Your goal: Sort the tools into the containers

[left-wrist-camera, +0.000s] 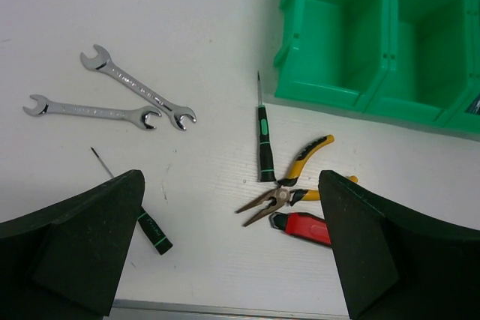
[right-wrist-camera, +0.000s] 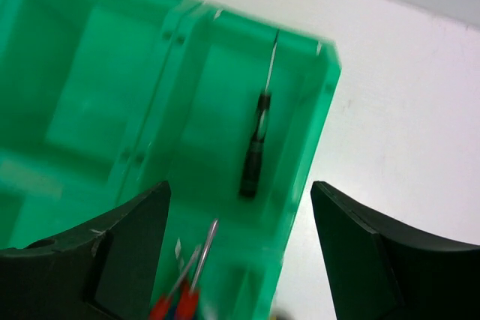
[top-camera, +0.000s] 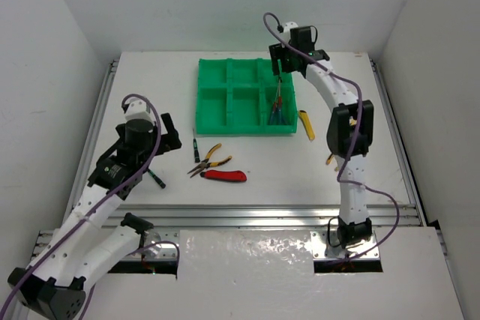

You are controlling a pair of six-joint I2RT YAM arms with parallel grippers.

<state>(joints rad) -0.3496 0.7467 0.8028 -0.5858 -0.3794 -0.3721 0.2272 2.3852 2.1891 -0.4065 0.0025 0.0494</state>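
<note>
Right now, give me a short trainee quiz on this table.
1. True or false: the left gripper and the right gripper both stand open.
2. How many silver wrenches lie on the table? A one, B two, C three.
3. Fill in: seen from the top camera, the yellow utility knife lies outside the green tray, on its ____ side.
Key: 1 true; 2 B; 3 right.

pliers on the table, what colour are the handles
The pliers have yellow handles with black accents, clearest in the left wrist view.
</note>
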